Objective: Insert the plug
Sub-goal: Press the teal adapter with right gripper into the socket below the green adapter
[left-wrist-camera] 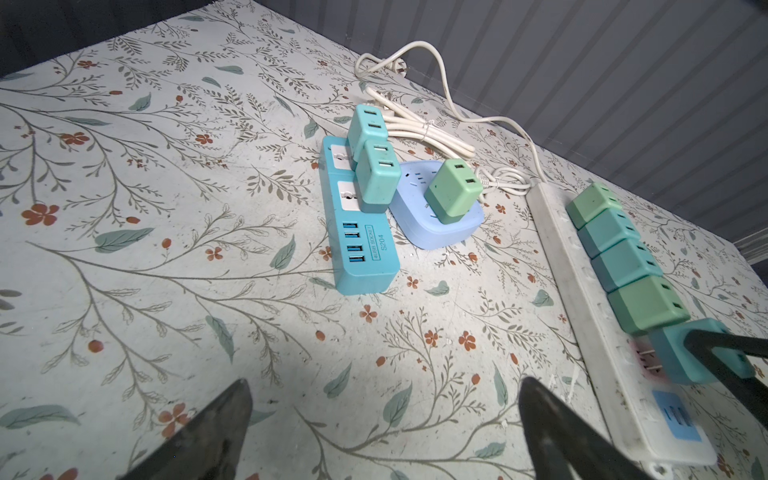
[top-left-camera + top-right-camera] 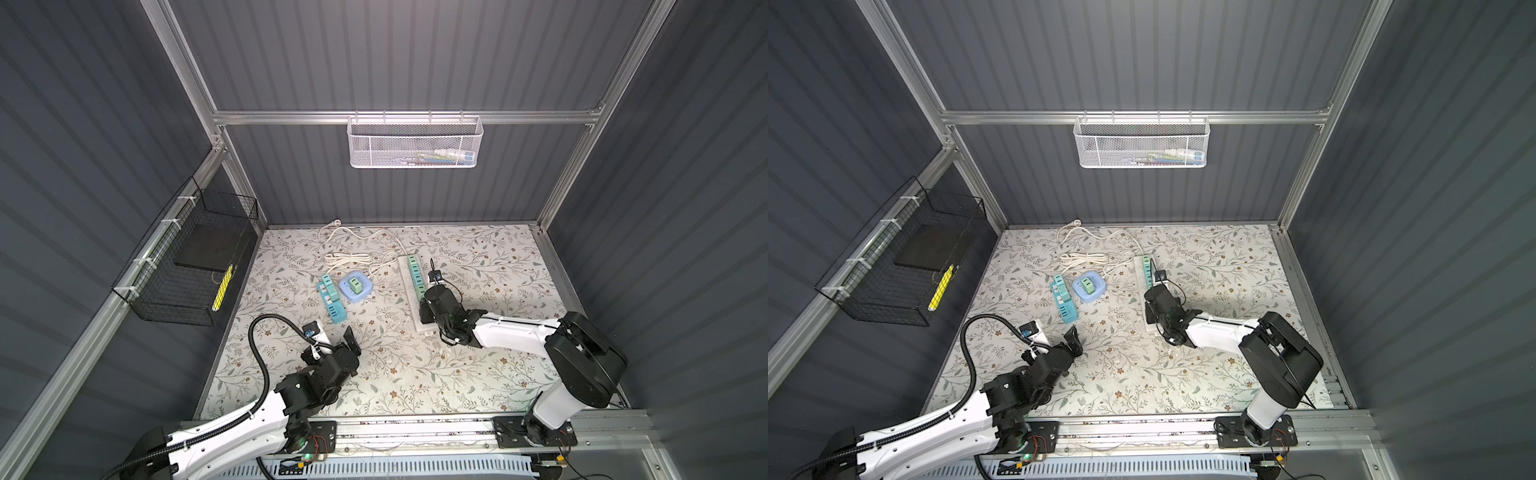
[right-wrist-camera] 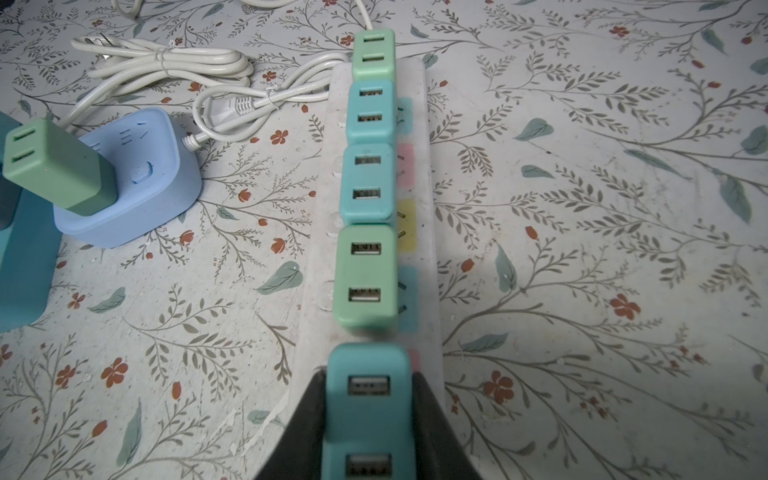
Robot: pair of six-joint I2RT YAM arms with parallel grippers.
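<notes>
A teal plug (image 3: 368, 411) with two USB ports is pinched between the black fingers of my right gripper (image 3: 368, 399), which is shut on it. It sits at the near end of a row of several green and teal plugs on the long white power strip (image 3: 311, 332). In the left wrist view the plug (image 1: 702, 353) is tilted, and its metal prongs show at the strip's (image 1: 582, 332) pink-marked socket. In both top views the right gripper (image 2: 427, 300) (image 2: 1152, 300) is over the strip. My left gripper (image 1: 386, 390) (image 2: 332, 334) is open and empty above the bare mat.
A blue power strip (image 1: 365, 249) holds two plugs. Beside it a pale blue square socket (image 1: 449, 232) holds one green plug. Bundled white cord (image 1: 424, 133) lies behind them. A black wire basket (image 2: 187, 266) hangs on the left wall and a white mesh basket (image 2: 415, 143) on the back wall.
</notes>
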